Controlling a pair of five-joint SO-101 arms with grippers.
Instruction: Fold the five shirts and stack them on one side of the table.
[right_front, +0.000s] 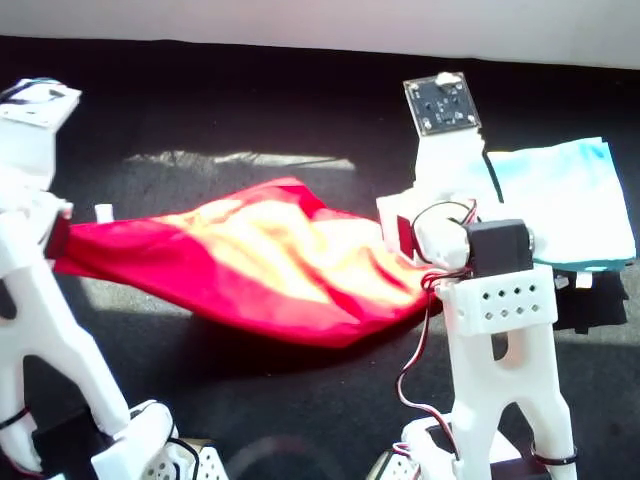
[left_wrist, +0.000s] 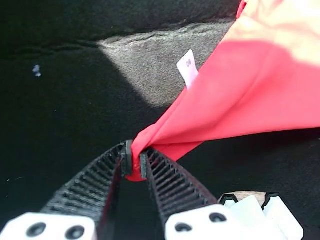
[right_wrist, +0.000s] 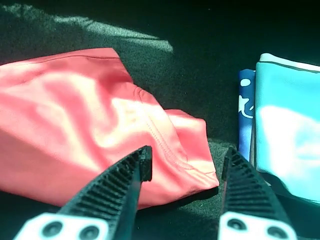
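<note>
Nearest the lens in the left wrist view, the left gripper (left_wrist: 134, 162) is seen pressed together on a corner of the red shirt (left_wrist: 250, 100), the fabric being pinched between its ribbed black fingers (left_wrist: 170, 185). A small white label (left_wrist: 187, 67) is shown at the shirt's edge just beyond. In the right wrist view the right gripper (right_wrist: 187, 160) is held spread wide over the near edge of the red shirt, with nothing gripped.

In the high view, the left arm (right_front: 40, 300) is seen at the lower left of the frame and the right arm (right_front: 495, 300) at the lower right. The red shirt is stretched, loosely bunched, across the middle of the frame on the black table (right_front: 250, 100), its left corner drawn up to the left arm. At the right of the frame, beyond the right arm, a folded turquoise shirt (right_front: 560, 200) is laid on top of a stack. A blue patterned shirt (right_wrist: 245, 105) is seen under it, and dark fabric (right_front: 590, 300) lower still.
</note>
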